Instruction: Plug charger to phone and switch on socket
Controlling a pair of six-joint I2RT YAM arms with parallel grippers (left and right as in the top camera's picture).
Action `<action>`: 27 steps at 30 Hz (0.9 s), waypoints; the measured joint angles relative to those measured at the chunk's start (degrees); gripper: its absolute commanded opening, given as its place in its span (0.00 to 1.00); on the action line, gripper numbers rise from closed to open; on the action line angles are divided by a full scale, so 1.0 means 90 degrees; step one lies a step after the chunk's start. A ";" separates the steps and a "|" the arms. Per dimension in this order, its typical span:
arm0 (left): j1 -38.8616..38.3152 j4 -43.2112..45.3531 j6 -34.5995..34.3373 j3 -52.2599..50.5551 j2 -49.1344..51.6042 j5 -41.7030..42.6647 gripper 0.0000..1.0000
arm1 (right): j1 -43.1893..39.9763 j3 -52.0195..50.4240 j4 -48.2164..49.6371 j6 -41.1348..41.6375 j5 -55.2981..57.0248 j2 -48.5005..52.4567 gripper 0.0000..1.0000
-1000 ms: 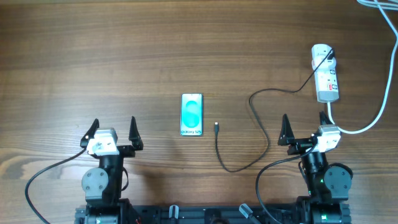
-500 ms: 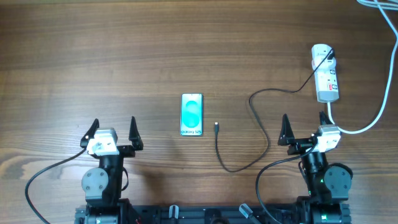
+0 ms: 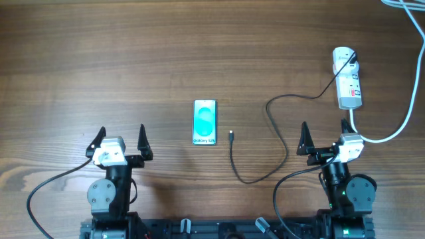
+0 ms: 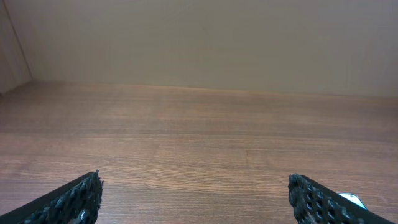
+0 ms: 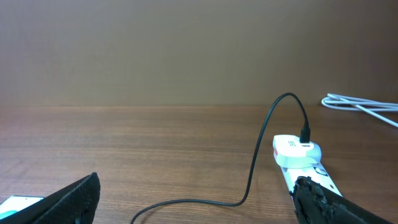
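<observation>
The charger (image 3: 231,135) ends just beside the phone (image 3: 204,122); socket (image 3: 347,79) well apart.

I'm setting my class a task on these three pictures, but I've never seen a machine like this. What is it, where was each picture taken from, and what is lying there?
These are two robot arms at a wooden table. The overhead view looks straight down from a fixed camera. The other two come from a camera on each wrist, so the dark shapes in their bottom corners are that arm's own fingers. The left claw and right claw are both open and hold nothing. On the table lie a phone with a teal screen, a thin black charger whose loose tip rests just right of the phone, and a white socket with the charger's other end plugged in. A thick white cord runs off from the socket.
</observation>
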 measured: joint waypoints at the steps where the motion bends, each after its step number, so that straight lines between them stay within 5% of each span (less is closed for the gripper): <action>1: 0.0000 0.0000 0.0000 0.0000 0.0002 0.0000 1.00 | 0.0000 0.0000 0.0000 0.0000 0.0000 0.0000 1.00; 27: 0.0000 0.0000 0.0000 0.0000 0.0002 0.0000 1.00 | 0.0000 0.0000 0.0000 0.0000 -0.0002 0.0000 1.00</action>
